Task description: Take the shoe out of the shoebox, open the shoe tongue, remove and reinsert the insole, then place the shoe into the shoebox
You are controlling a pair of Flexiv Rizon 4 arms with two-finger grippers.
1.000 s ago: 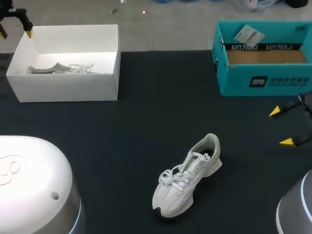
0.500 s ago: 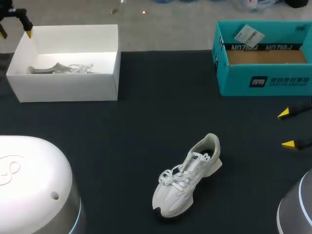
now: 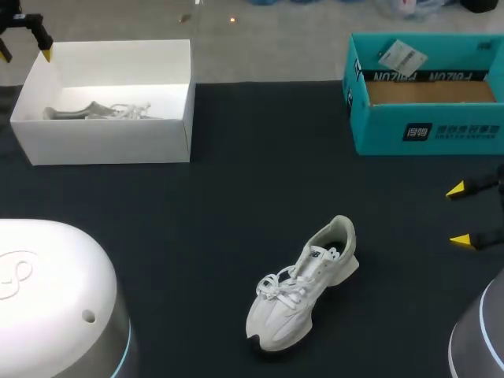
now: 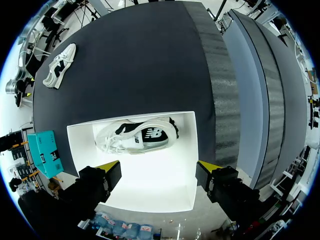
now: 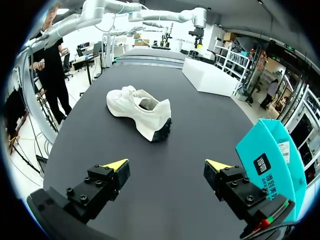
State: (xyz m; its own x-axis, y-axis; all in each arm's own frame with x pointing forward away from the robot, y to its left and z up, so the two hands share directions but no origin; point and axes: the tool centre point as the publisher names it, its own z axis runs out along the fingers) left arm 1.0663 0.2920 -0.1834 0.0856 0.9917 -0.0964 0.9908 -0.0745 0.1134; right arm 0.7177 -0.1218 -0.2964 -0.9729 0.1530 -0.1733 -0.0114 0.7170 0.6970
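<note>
A white sneaker (image 3: 303, 276) lies on its sole on the dark table, heel toward the far right; in the right wrist view the sneaker (image 5: 142, 112) is well ahead of my right gripper (image 5: 166, 165). That right gripper (image 3: 458, 214) stands open at the table's right edge, empty. The white shoebox (image 3: 110, 142) sits at the far left with a second white shoe (image 3: 98, 110) lying in it. My left gripper (image 3: 25, 53) hangs open over the box's far left corner. In the left wrist view, the left gripper (image 4: 159, 167) is above the shoebox (image 4: 145, 190) and its shoe (image 4: 137, 137).
A teal cardboard box (image 3: 429, 130) (image 5: 270, 160) stands open at the far right with a paper tag inside; it also shows beside my right gripper. Dark table cloth (image 3: 236, 197) lies between the boxes and the sneaker.
My right gripper has drifted a little toward the table's near edge, still open. The left arm, both shoes and the boxes have not moved.
</note>
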